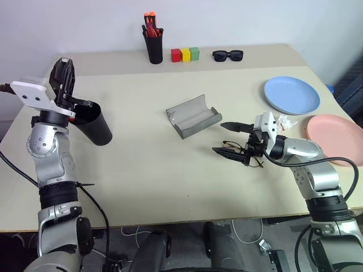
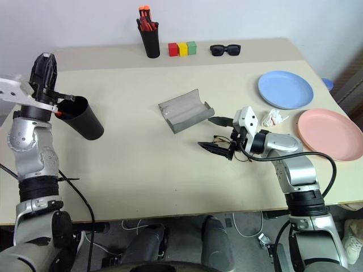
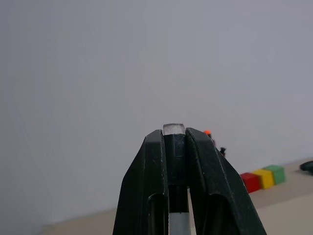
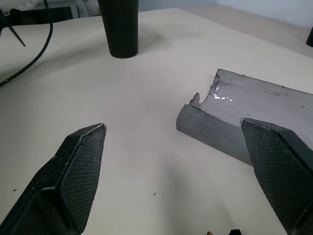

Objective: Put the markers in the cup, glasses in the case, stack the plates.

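Markers: one white (image 3: pixel 179 223) pinched in left tool (image 3: pixel 174 142); right tool (image 1: pixel 233 139) wide; two plates (image 1: pixel 291 94).

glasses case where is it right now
The glasses case lies open near the middle of the table, between the black cup on the left and the blue plate on the right.

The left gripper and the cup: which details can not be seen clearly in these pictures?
- Inside of the cup: hidden by its own wall in both eye views; a red tip shows at its rim.
- Marker in the left gripper: the fingers cover most of its body in the left wrist view.
- Glasses: partly hidden behind the open right gripper in the eye views.
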Robot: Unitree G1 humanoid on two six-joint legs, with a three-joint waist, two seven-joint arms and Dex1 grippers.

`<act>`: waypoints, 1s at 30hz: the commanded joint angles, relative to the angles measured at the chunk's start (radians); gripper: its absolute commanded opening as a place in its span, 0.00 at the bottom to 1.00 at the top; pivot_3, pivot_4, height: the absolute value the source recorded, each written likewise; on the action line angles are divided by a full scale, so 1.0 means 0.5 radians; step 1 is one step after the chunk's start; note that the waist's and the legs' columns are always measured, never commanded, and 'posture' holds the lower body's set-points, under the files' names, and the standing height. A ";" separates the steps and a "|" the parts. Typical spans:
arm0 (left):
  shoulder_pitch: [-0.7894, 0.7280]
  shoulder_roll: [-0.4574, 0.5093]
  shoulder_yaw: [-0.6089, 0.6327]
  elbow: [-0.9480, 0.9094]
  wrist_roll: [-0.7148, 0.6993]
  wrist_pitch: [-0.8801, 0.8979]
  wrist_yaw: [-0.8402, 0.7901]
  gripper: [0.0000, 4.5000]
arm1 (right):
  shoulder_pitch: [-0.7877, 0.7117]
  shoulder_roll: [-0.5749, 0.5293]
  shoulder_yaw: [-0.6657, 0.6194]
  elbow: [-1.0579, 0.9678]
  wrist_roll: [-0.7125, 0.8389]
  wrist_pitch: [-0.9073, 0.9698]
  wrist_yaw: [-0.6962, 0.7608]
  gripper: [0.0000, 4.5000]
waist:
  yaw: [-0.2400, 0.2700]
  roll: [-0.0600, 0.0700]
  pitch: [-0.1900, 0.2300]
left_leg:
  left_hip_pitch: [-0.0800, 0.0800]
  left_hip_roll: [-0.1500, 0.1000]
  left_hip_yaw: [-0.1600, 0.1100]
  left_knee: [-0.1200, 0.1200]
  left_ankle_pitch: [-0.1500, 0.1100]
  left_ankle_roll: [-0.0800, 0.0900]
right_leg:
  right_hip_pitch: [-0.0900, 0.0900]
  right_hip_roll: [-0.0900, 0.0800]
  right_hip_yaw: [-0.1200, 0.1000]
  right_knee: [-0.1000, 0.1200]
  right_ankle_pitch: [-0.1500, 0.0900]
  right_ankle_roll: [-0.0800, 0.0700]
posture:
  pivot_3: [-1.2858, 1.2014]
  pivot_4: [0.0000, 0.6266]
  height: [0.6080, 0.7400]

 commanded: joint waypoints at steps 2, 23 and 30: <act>-0.060 0.007 -0.041 0.080 -0.030 -0.115 -0.057 0.01 | -0.017 -0.013 -0.036 -0.077 0.020 -0.003 -0.010 1.00 | -0.003 0.000 0.000 | 0.000 0.000 0.000 0.000 0.000 0.000 | 0.000 0.000 0.000 0.000 0.000 0.001 | 0.52 0.24 1.00; 0.077 0.017 -0.214 -0.425 -0.365 0.409 -0.288 0.98 | 0.001 -0.027 -0.070 -0.048 0.005 -0.031 -0.040 1.00 | -0.003 0.000 0.000 | 0.000 0.000 0.000 0.000 0.000 0.000 | 0.000 0.000 0.000 0.001 0.001 0.001 | 0.52 0.24 1.00; -0.168 -0.106 -0.725 -0.615 -0.351 1.116 -0.411 0.98 | -0.035 -0.131 -0.178 0.228 -0.106 -0.215 -0.080 1.00 | 0.012 0.000 0.000 | 0.000 -0.001 0.000 0.002 0.000 0.000 | 0.002 0.000 0.000 0.000 0.002 0.002 | 0.52 0.24 1.00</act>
